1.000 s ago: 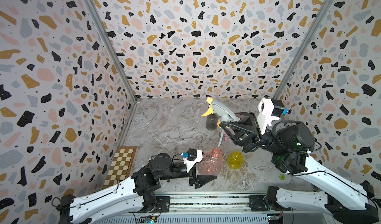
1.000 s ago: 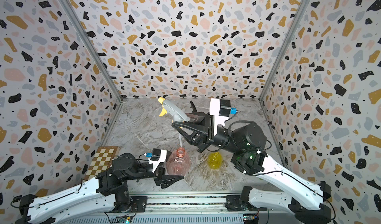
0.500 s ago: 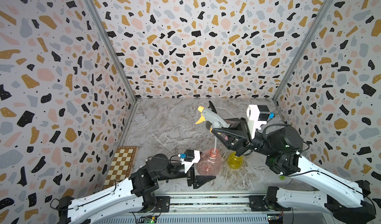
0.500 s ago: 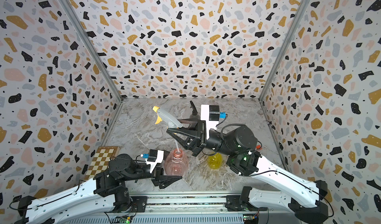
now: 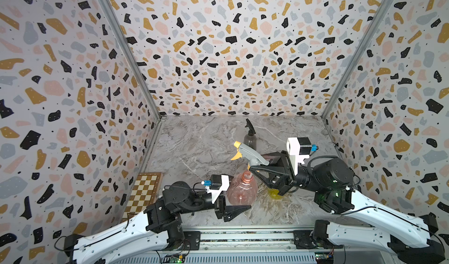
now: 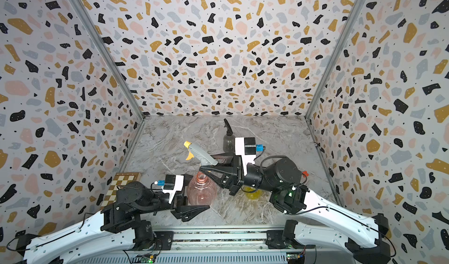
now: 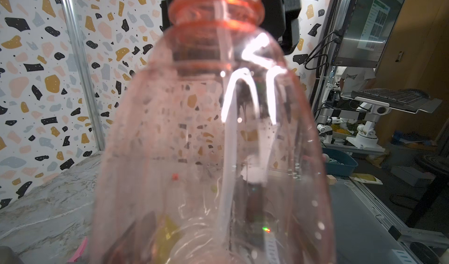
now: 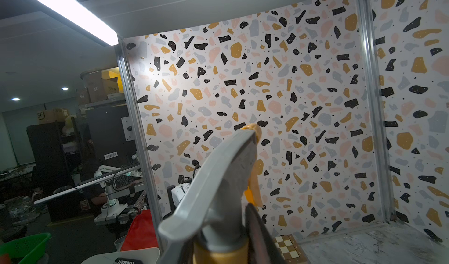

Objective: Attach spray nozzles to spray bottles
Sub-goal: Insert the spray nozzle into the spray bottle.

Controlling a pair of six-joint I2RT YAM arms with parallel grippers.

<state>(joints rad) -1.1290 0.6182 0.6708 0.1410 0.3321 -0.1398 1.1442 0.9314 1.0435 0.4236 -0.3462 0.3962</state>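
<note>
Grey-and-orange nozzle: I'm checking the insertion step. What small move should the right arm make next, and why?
Probably lower the grey-and-orange nozzle straight down. The right gripper holds it just above the neck of the pink bottle, its dip tube already runs inside, and the left gripper grips the bottle; the collar looks not yet seated.

Left gripper (image 5: 240, 200) low, right gripper (image 5: 255, 169) higher, facing each other, jaws clamped.

The pink bottle (image 7: 184, 139) is clear-tinted plastic, glossy and smooth, with bright glare on its shoulder. The nozzle (image 8: 218, 177) has a matt grey plastic body and a shinier orange collar. The tabletop (image 5: 206, 139) looks like smooth veined marble. The chessboard (image 5: 143, 192) is wood, and the corner post (image 5: 125, 49) is dull metal.
</note>
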